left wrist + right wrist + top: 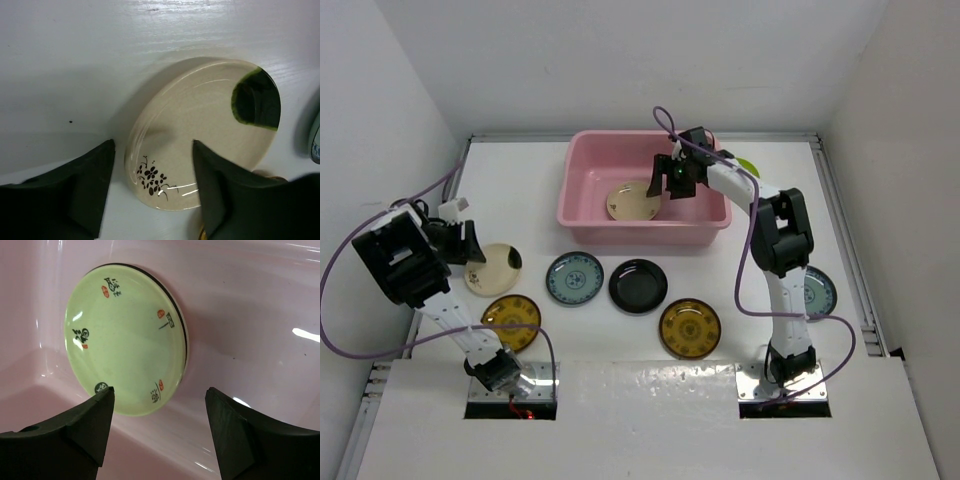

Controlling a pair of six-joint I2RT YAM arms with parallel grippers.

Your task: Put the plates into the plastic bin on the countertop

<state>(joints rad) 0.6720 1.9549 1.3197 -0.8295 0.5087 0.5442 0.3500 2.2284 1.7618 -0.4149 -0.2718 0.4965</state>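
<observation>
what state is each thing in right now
cream plate, flat on the countertop, ungripped
left gripper, open, astride that plate's rim
green plate, inside the pink bin, ungripped
right gripper, open, empty
black plate, flat on countertop, outside bin
left teal plate, same
right teal plate, same, partly hidden by right arm
left amber plate, same
right amber plate, same

Left arm point(405, 262): stretched out, wrist pointing right.
Left gripper point(470, 243): fingers point(75, 195) spread wide, holding nothing.
Right arm point(780, 235): stretched far forward, wrist dipped.
Right gripper point(672, 180): parted, empty.
</observation>
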